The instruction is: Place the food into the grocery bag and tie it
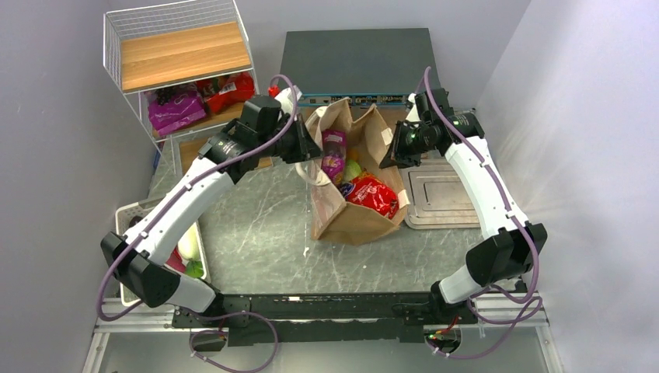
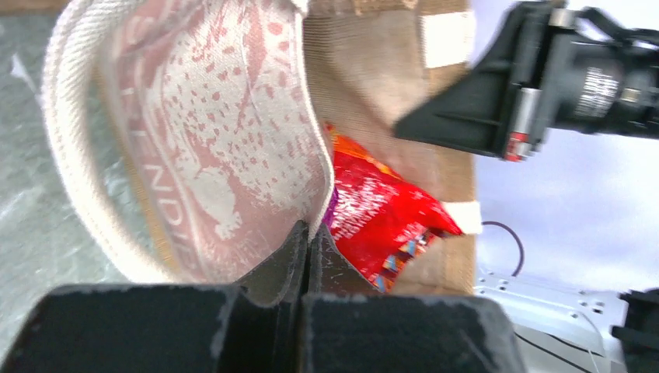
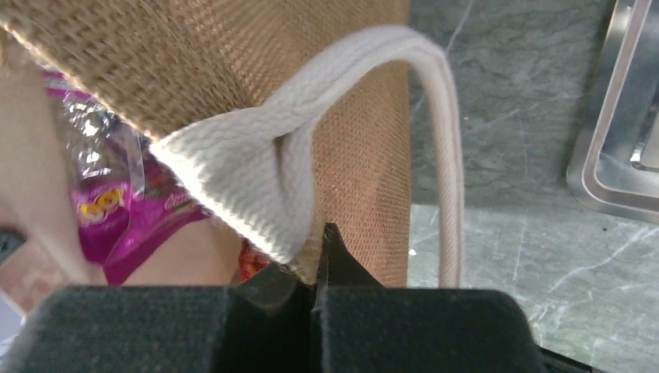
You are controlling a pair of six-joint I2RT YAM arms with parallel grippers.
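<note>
The tan grocery bag [image 1: 353, 221] stands open in the middle of the table. Inside it I see a purple packet [image 1: 334, 155], a pale-green cabbage [image 1: 353, 169] and a red snack packet [image 1: 374, 194]; no carrot shows. My left gripper [image 1: 308, 148] is shut on the bag's left rim, by the pink printed side [image 2: 210, 116], with the red packet [image 2: 373, 210] just beyond my left gripper [image 2: 308, 235]. My right gripper [image 1: 388, 152] is shut on the bag's right rim [image 3: 357, 101] where the cream handle [image 3: 256, 171] is attached; the purple packet [image 3: 109, 210] shows inside, left of my right gripper [image 3: 320, 242].
A white wire shelf [image 1: 179, 54] with a wooden top stands at the back left, with purple and red packets on its lower level. A white slatted basket [image 1: 132, 214] sits at the left edge. A metal tray [image 1: 439, 194] lies right of the bag. A dark box [image 1: 357, 54] stands behind.
</note>
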